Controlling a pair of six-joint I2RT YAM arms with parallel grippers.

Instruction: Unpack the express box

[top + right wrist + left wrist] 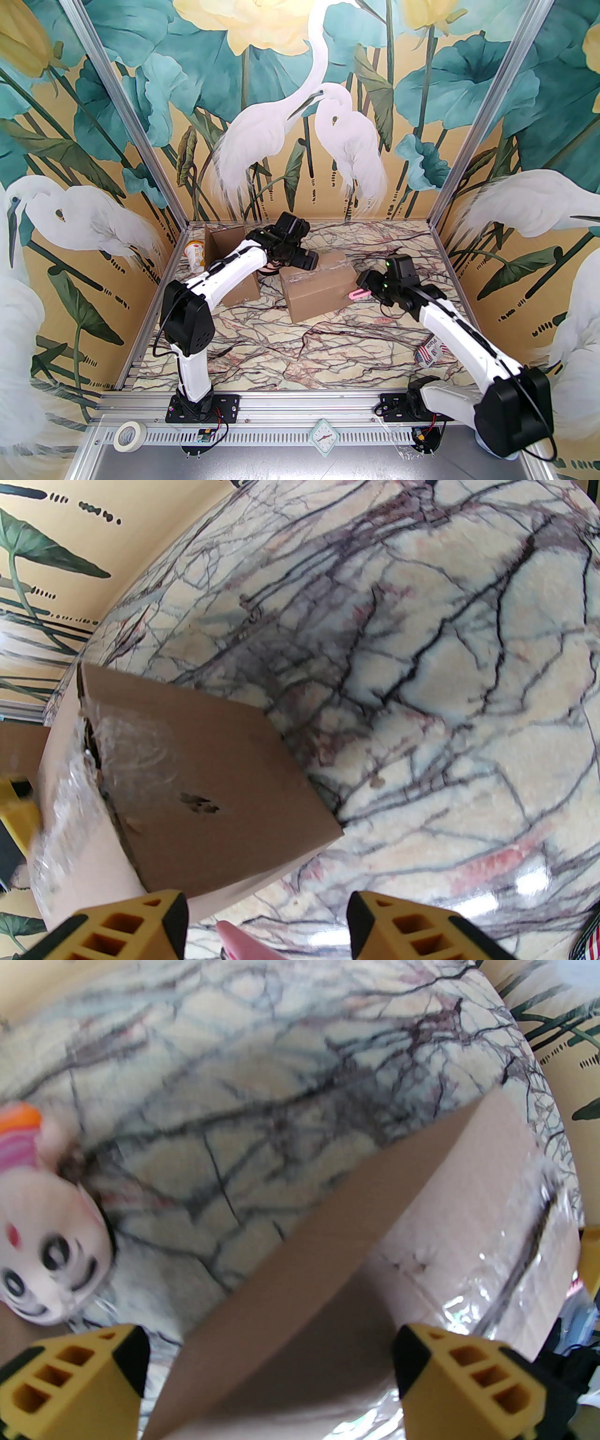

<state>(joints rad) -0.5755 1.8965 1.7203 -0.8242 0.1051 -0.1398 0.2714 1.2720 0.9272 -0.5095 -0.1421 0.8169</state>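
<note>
- Left gripper point(307, 261): the yellow fingers point(79, 1382) stand wide apart with nothing between them. In the top view it hangs over the far left corner of the box point(318, 288).
- From the left wrist, the box point(468, 1222) lies just ahead of the fingers, more toward the one on that view's right. A brown edge runs slantwise across the gap between them. Shiny tape with a dark slit covers the top.
- A doll point(47, 1260) with a painted face lies ahead of the other finger, on the table point(262, 1114), off to the side of the box.
- Right gripper point(368, 288): the fingers point(126, 925) are partly spread around a pink tool point(358, 295) that juts out from between them toward the box's right end. From the right wrist only the tool's tip point(239, 941) shows in the gap, and where the fingers grip it is out of frame.
- From the right wrist, the box point(201, 780) sits ahead and left of the fingers, its near corner just past them. The tape along its top seam is torn.
- An open box point(241, 293) and a cup point(196, 255) stand left of the left gripper.
- A striped packet point(429, 352) lies behind the right gripper, beside its arm.
</note>
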